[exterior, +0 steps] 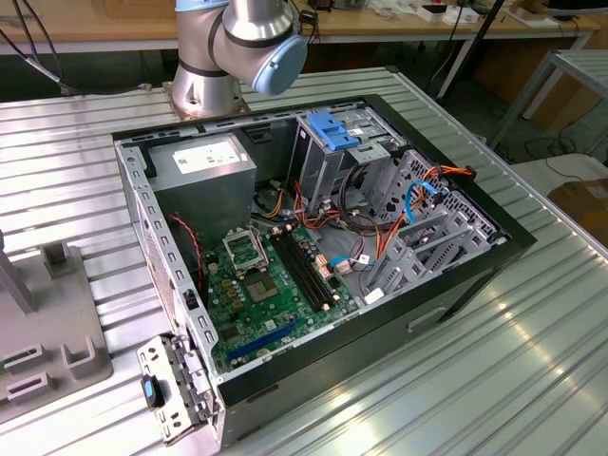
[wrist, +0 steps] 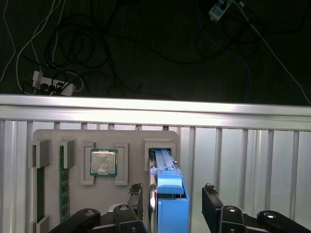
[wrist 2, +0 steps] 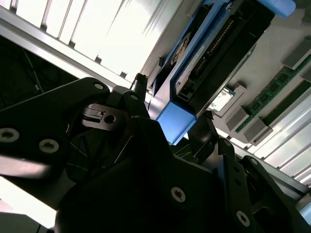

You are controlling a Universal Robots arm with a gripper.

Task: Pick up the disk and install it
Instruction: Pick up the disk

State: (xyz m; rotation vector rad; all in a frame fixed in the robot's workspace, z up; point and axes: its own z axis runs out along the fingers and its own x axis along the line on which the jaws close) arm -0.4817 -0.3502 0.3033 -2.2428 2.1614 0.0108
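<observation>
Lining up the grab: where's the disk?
In both wrist views the disk stands on edge in a slot of the grey tray, beside the processor chip, inside the open pincer.

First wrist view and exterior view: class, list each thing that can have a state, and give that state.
Disk: standing on edge in the tray's slot.
Gripper: open, straddling the disk.
Processor: seated in its tray pocket.
Case: open, side panel off.
</observation>
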